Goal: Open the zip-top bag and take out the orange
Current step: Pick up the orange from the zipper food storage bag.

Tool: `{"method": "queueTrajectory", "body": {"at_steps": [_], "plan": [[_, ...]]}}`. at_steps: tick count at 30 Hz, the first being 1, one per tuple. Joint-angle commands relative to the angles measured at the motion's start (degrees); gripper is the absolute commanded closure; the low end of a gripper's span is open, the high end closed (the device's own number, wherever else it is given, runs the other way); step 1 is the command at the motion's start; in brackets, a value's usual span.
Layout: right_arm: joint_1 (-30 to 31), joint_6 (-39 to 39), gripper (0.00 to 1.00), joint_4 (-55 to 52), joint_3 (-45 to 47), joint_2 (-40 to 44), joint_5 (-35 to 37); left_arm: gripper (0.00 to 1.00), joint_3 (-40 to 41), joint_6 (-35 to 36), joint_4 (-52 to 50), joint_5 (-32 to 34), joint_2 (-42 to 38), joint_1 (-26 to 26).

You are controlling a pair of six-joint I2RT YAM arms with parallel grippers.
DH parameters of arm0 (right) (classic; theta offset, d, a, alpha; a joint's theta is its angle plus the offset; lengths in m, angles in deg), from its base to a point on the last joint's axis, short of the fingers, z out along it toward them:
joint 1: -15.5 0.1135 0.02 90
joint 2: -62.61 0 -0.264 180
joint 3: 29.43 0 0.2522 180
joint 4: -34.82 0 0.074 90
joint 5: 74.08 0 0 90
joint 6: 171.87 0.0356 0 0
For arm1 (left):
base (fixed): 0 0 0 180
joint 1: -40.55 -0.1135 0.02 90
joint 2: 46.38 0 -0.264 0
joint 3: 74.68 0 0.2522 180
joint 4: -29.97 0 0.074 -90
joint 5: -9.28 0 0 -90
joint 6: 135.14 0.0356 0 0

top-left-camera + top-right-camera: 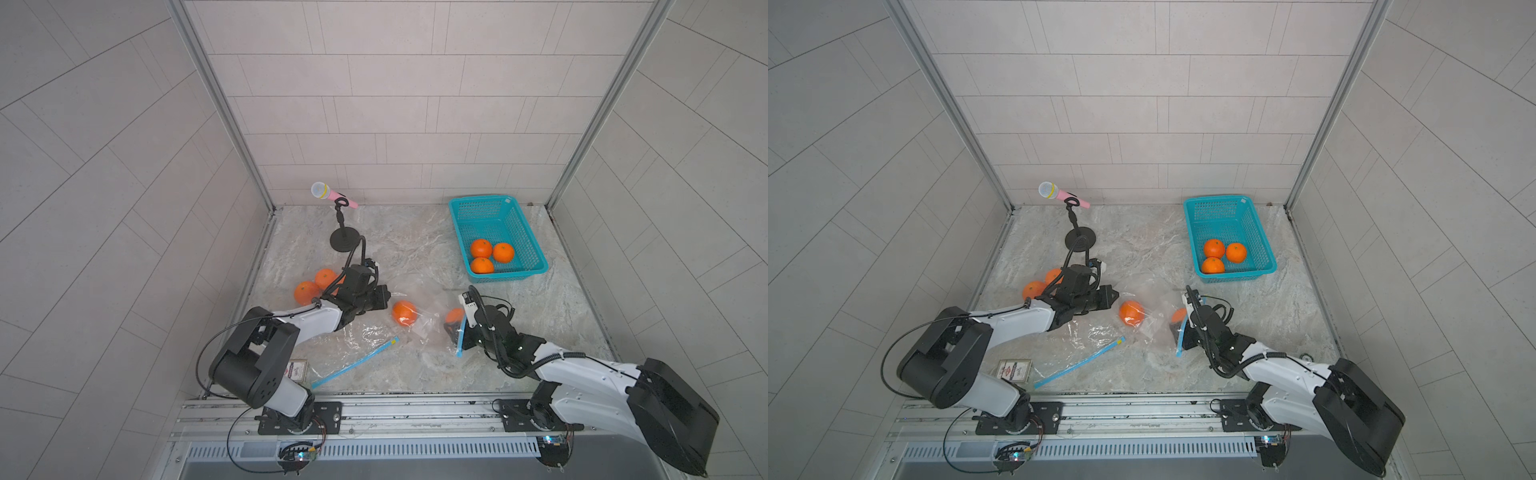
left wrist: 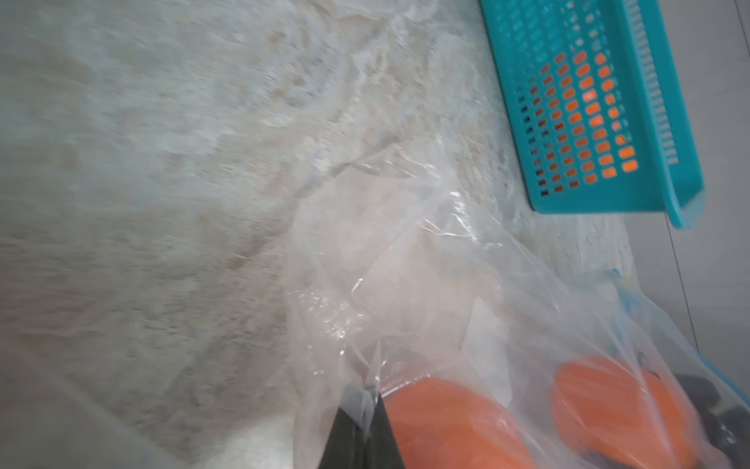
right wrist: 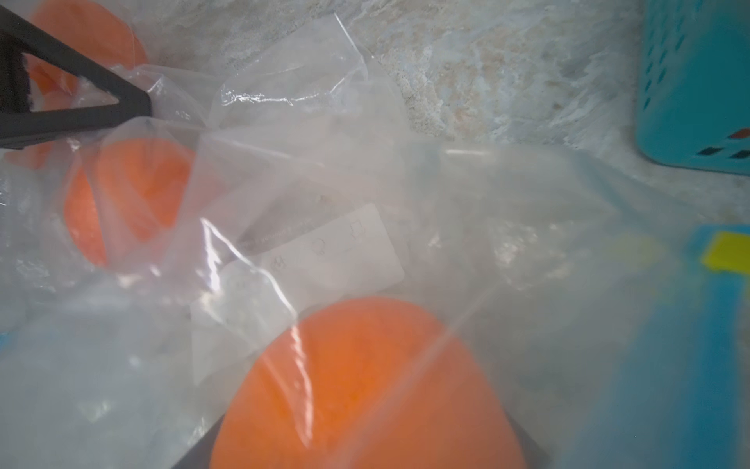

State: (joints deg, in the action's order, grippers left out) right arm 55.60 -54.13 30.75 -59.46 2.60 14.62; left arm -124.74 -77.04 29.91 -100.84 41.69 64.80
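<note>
Currently I read the workspace as a marble-patterned tabletop [image 1: 415, 249] enclosed on three sides by pale tiled walls [image 1: 395, 104]. Aluminium posts [image 1: 224, 104] stand at the far corners, and a metal rail [image 1: 395, 411] runs along the near edge.

Left gripper [image 1: 387, 296]: jaws closed, pinching film of the zip-top bag [image 1: 428, 324], as the left wrist view shows.

Right gripper [image 1: 453, 327]: jaws wide, set against both sides of the orange [image 3: 365, 385], which I see through the bag's film. The bag's blue zip strip [image 1: 460, 343] lies across this gripper.

A second orange [image 1: 404, 312] lies under film between the two grippers; I cannot tell whether it shares that bag.

Other items:
- Teal basket [image 1: 457, 232], far right, holding three oranges [image 1: 482, 248].
- Two loose oranges [image 1: 307, 291] by the left wall, behind the left arm.
- Pink microphone [image 1: 332, 193] on a black stand [image 1: 344, 240], far left.
- Flat bag [image 1: 353, 361] with a blue strip, near the rail.
- Card box [image 1: 1015, 370] beside the left arm's base.
</note>
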Motion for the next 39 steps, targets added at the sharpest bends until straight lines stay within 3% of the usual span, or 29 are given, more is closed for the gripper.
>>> {"method": "queueTrajectory", "body": {"at_steps": [1,10,12,16,17,19,22,28,34,39], "plan": [[-0.1,2.19,0.3,-4.24,0.85,5.11,-1.58,1.0,0.3,0.6,0.12,0.34,3.65,-3.97],[-0.27,2.29,0.3,-10.13,0.92,15.77,-2.57,1.0,-0.25,0.98,2.03,-3.0,3.99,-4.29],[-1.22,2.46,0.3,-11.18,-0.47,17.75,-4.18,0.91,-0.1,1.13,1.56,-3.31,2.72,-4.31],[-2.71,1.79,0.3,-22.71,-8.03,23.9,-1.54,0.89,-0.95,1.67,-1.05,-2.52,0.9,-4.3],[-3.19,1.34,0.3,-24.79,-9.72,24.86,0.08,0.83,-1.01,1.56,-1.44,-2.04,0.55,-4.3],[-6.32,-0.64,0.3,-27.68,-14.0,24.48,0.73,0.56,-1.21,1.17,-1.74,-1.91,-0.25,-4.24],[-14.95,-2.43,0.3,-27.94,-19.21,17.3,-4.63,0.37,-2.54,0.92,-3.19,-2.11,-1.82,-4.08],[-27.51,-6.42,0.32,-24.16,-32.22,-0.74,-5.23,0.28,-8.64,3.41,-12.86,4.7,-9.38,0.42],[-33.42,-9.9,0.32,-33.39,-45.11,-16.54,1.52,0.27,-15.89,3.95,-14.4,3.92,-8.31,4.01],[-38.01,-11.69,0.32,-36.92,-54.12,-29.39,-1.47,0.27,-19.43,4.83,-13.41,6.14,-5.61,8.81]]}}
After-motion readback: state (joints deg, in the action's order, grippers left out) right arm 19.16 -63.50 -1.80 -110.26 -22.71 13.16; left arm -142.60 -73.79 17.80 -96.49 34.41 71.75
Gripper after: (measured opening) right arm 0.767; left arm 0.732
